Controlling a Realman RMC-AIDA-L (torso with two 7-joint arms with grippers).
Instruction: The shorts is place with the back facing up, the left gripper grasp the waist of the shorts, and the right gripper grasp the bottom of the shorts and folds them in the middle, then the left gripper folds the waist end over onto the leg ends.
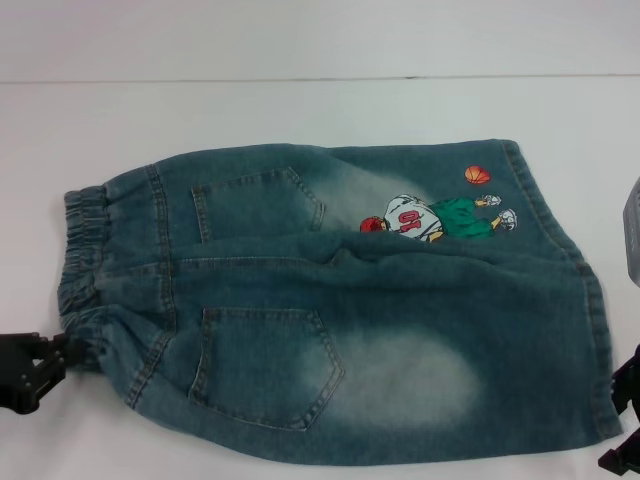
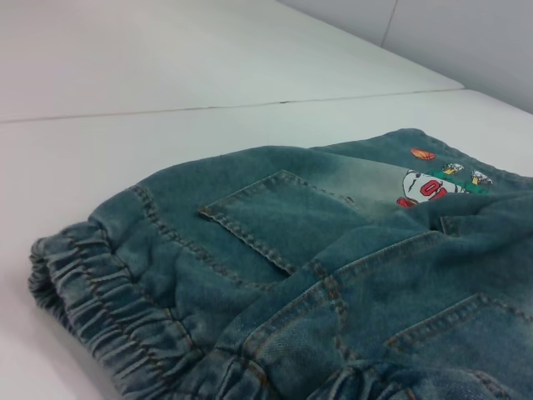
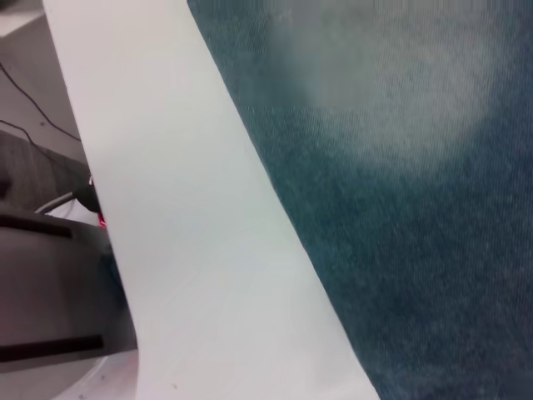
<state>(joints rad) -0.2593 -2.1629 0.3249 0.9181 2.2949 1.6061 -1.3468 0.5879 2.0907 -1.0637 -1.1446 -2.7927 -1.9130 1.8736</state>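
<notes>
The shorts [image 1: 330, 300] lie unfolded on the bench [image 1: 300, 110]. Left end effector [image 1: 40, 365] grips the waist. Right end effector [image 1: 625, 420], open, sits beside the legs. All the folding remains.

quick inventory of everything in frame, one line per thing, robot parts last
shorts: 1, blue washed denim, flat on the table, back pockets up, elastic waist toward the robot's left, leg ends toward its right
cartoon print: 1, red, green and white figure with an orange basketball, on the far leg near the hem
table: 1, white, under the shorts
left gripper: 1, black, at the near corner of the waist
right gripper: 1, black, at the near corner of the leg ends, mostly out of frame
</notes>
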